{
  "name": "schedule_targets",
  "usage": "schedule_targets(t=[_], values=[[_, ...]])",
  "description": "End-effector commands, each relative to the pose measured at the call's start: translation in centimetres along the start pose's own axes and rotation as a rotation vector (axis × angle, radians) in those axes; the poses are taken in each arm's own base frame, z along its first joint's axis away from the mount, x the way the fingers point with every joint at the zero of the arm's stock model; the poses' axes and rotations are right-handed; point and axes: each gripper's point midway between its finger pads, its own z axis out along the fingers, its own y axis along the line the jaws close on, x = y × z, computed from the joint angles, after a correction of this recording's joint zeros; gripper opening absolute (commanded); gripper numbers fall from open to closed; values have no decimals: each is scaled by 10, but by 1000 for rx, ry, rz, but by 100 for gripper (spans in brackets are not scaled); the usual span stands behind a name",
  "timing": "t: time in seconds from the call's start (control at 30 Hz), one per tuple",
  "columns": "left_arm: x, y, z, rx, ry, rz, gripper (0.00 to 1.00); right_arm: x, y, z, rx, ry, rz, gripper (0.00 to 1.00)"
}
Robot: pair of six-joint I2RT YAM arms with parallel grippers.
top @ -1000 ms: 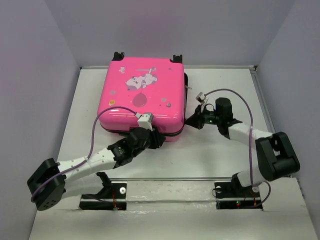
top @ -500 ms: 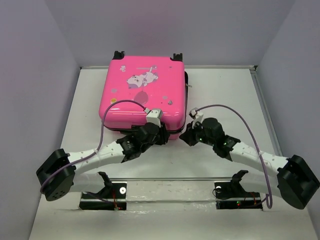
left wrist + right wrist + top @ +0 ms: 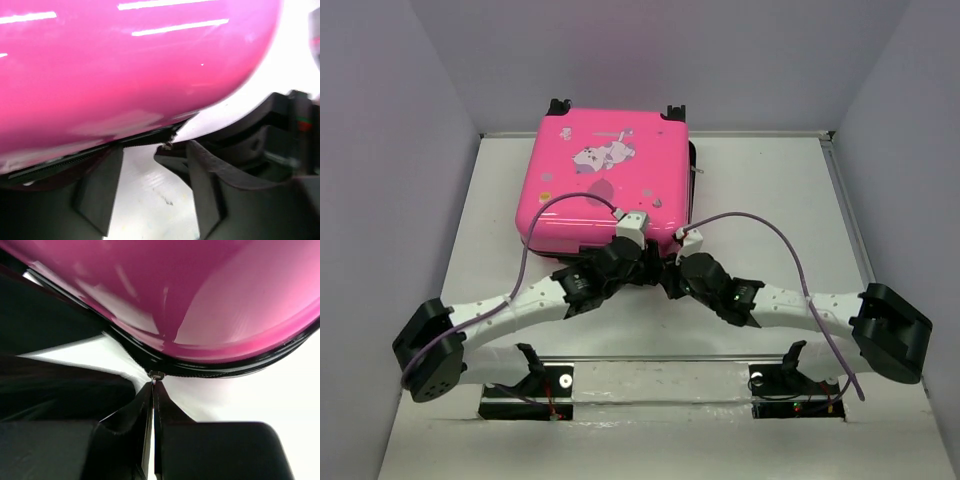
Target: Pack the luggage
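The luggage (image 3: 605, 190) is a hot-pink hard-shell suitcase lying flat and closed at the back of the table, cartoon print up. Both grippers meet at its near right corner. My left gripper (image 3: 645, 268) stands open just below the black zipper seam (image 3: 90, 155), its jaws apart with bare table between them (image 3: 152, 150). My right gripper (image 3: 667, 275) is shut, its fingertips (image 3: 153, 385) pinching the small metal zipper pull (image 3: 156, 375) that hangs from the seam under the pink shell (image 3: 200, 290). The right gripper's black body (image 3: 260, 145) fills the right of the left wrist view.
White table (image 3: 770, 200) with low walls on the left, right and back. The suitcase's black wheels (image 3: 557, 107) point to the back wall. Purple cables (image 3: 790, 250) arc over both arms. The arm bases (image 3: 545, 385) sit on the near edge.
The right arm has swung from the suitcase's right side round to its near right corner, gripper shut. The left gripper has stayed at the near edge and its jaws have opened.
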Motion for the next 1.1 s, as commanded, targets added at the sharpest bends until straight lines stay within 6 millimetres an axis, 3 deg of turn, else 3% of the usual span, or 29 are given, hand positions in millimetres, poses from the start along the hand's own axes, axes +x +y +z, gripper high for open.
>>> schedule_targets(t=[0.0,0.07,0.1,0.13,0.17,0.2,0.23,0.27,0.37,0.4,0.47,0.53,0.7,0.97,1.03,1.07], values=[[-156,-28,-77,90,-407,-102,75,-9,48,0,-137,-31,55,7],[-190,-16,-109,76,-456,-107,86,-8,41,0,-110,-43,50,7],[-197,-7,-113,50,-454,-103,89,-8,40,0,-106,-44,47,7],[-215,22,-120,-30,-470,-115,91,-7,38,-1,-101,-42,41,7],[-213,18,-118,-10,-454,-102,91,-6,36,-2,-98,-43,39,7],[-228,57,-119,-108,-483,-127,92,-7,36,-3,-95,-48,37,7],[-233,76,-119,-141,-488,-147,92,-9,35,-4,-92,-52,32,7],[-239,114,-123,-207,-506,-189,92,-7,33,-4,-85,-47,28,7],[-246,162,-134,-310,-556,-251,94,-8,30,-5,-74,-48,9,7],[-243,195,-135,-383,-557,-289,95,-8,29,-5,-71,-46,3,7],[-237,205,-124,-323,-499,-325,97,-8,29,-7,-72,-49,0,7],[-229,237,-111,-338,-457,-379,98,-10,28,-8,-67,-50,-11,7],[-210,256,-77,-303,-383,-491,99,-18,25,-12,-42,-66,-27,7],[-188,304,-67,-385,-417,-641,91,-29,37,-8,-60,-57,-51,7],[-189,302,-62,-357,-417,-641,91,-26,39,-3,-59,-37,-64,7],[-190,292,-56,-289,-397,-632,93,-26,40,-1,-61,-35,-64,7]])
